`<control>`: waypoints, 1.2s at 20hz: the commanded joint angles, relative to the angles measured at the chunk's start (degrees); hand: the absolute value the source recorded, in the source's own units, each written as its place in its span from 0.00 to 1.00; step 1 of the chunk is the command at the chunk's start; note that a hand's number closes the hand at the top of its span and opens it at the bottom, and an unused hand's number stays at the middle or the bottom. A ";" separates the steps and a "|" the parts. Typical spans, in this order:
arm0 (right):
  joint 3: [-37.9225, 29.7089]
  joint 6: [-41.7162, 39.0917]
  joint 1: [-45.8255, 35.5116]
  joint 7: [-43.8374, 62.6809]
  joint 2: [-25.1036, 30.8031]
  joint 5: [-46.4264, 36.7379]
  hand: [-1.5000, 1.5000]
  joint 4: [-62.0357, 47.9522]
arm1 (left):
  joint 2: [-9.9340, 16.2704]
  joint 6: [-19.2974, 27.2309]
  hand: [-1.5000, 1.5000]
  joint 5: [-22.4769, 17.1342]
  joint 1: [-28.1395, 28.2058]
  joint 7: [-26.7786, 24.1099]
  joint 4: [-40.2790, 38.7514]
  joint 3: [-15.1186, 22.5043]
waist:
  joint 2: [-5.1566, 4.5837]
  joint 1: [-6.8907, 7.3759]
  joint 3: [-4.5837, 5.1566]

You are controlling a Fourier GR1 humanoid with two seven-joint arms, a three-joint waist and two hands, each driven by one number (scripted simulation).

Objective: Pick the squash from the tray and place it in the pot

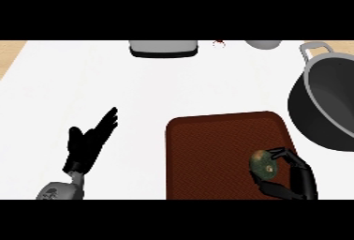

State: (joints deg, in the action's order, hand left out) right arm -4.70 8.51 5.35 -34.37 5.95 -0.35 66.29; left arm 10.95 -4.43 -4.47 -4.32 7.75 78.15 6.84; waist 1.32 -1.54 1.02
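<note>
The right hand (294,176) curls its fingers (280,153) round the squash (262,164) on the tray (207,154). The pot (325,103) stands just beside the tray. The left hand (88,140) rests open over the tabletop (104,79), fingers straight.

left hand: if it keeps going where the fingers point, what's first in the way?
Nothing close: the left hand points up and right over bare counter. Extended, the line heads roughly toward the grey container at the far edge, though heights are unclear.

A white counter (83,79) carries a dark reddish-brown tray (207,154) toward the near right, a dark grey pot (325,101) with a metal handle at the right edge, and, cut off at the far edge, a grey-and-black appliance (162,48) and a pale round object (262,44)
</note>
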 commanded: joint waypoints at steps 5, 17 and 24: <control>-22.83 -5.06 14.59 -4.36 13.87 15.02 1.00 -1.82 | 0.76 -0.14 0.50 -0.38 1.78 0.44 2.58 -0.49 | -0.83 -1.28 -1.14; -25.64 7.58 21.55 8.40 17.49 6.27 1.00 17.09 | -1.77 -0.25 0.50 1.88 -1.75 -0.56 -1.28 -0.24 | -1.41 1.16 -0.92; -28.08 7.67 24.52 25.44 25.11 0.70 1.00 30.70 | -1.16 -2.04 0.50 1.23 2.32 3.15 5.56 0.97 | -1.31 1.58 -0.95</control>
State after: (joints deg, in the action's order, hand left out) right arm -31.82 15.54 28.92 -17.55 27.75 3.31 90.65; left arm 10.34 -6.34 -3.47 -3.52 9.57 80.90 6.89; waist -0.01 -0.19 0.10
